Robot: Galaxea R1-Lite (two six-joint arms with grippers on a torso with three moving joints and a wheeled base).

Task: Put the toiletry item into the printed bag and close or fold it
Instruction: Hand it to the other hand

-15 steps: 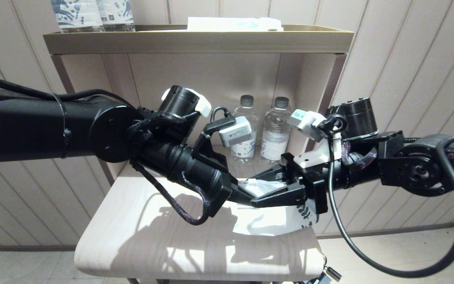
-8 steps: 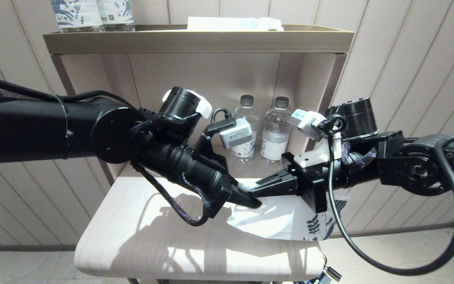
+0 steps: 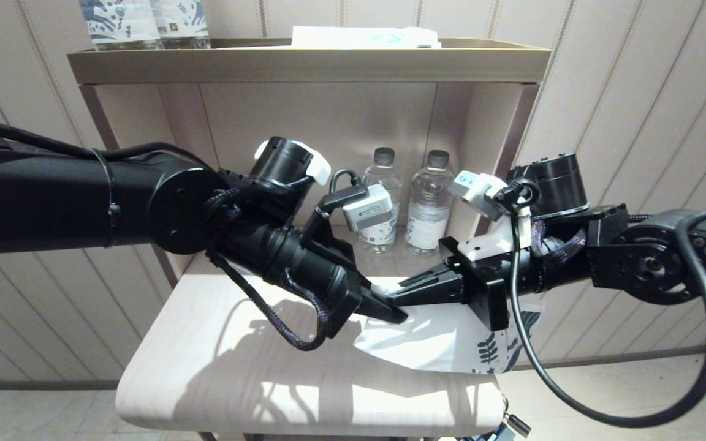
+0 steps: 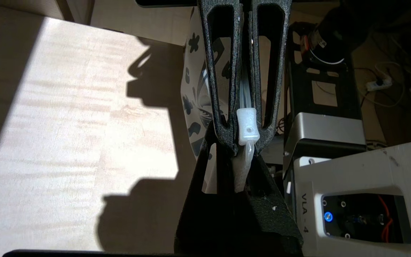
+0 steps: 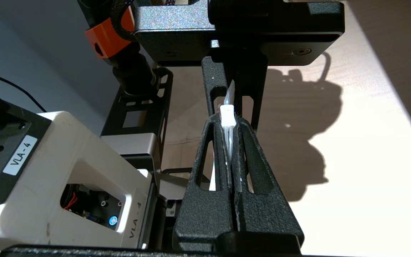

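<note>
head view: left gripper (image 3: 390, 311) and right gripper (image 3: 403, 296) meet tip to tip at frame centre, both pinching the top edge of the printed bag (image 3: 445, 340), which hangs over the tabletop (image 3: 218, 343).
left wrist view: jaws pressed together on the bag's strip, beside a small white slider (image 4: 247, 126).
right wrist view: jaws pinching the same strip.
judgement: closing step in hand; next move likely calls for drawing along the seal while 1 gripper anchors.
hidden: toiletry item not visible; cannot tell if inside.
</note>
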